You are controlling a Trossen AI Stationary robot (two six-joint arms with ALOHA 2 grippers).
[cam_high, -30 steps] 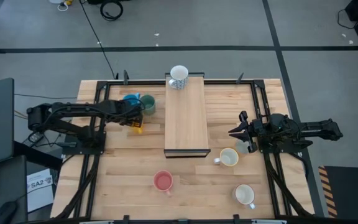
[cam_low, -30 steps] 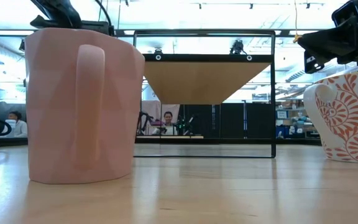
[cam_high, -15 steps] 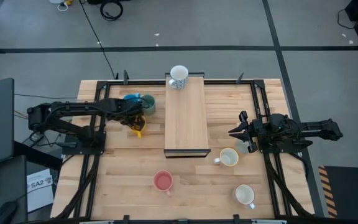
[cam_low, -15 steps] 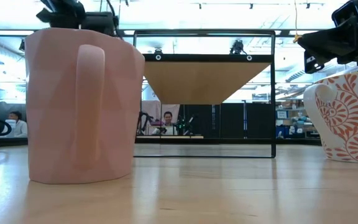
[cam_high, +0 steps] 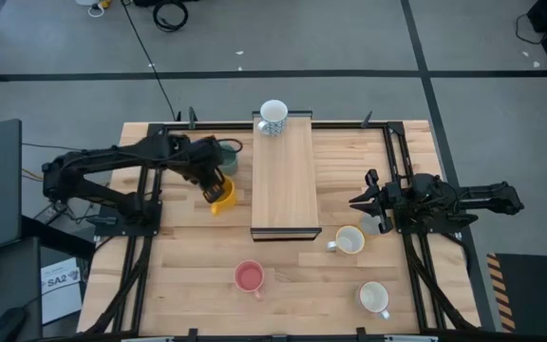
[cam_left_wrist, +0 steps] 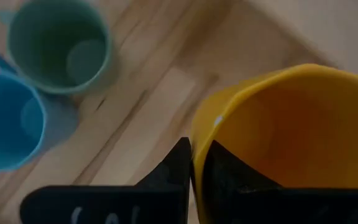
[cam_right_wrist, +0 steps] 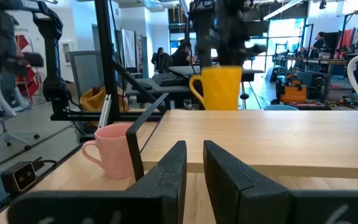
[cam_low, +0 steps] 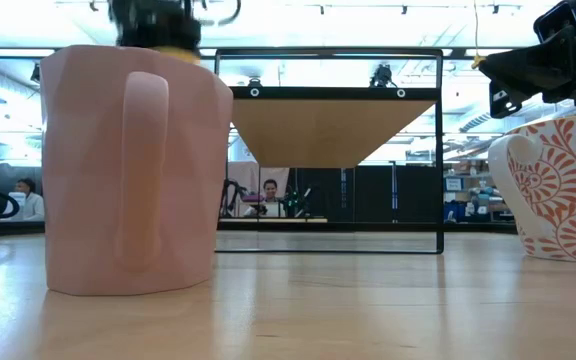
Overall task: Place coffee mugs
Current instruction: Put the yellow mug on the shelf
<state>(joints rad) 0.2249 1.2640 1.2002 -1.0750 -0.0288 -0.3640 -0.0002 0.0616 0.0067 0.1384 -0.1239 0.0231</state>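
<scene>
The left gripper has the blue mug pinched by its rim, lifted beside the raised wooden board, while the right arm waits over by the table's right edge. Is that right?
Not quite: the left gripper is shut on the yellow-orange mug, not the blue mug, which stands on the table beside the grey-green mug. The left wrist view shows this. The rest holds.

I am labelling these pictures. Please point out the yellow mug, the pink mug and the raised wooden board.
yellow mug [cam_left_wrist: 291, 134]: left wrist view, on its inner wall.
pink mug [cam_high: 249, 276]: high view, on its open inside.
raised wooden board [cam_high: 284, 185]: high view, on the bare top surface.
</scene>
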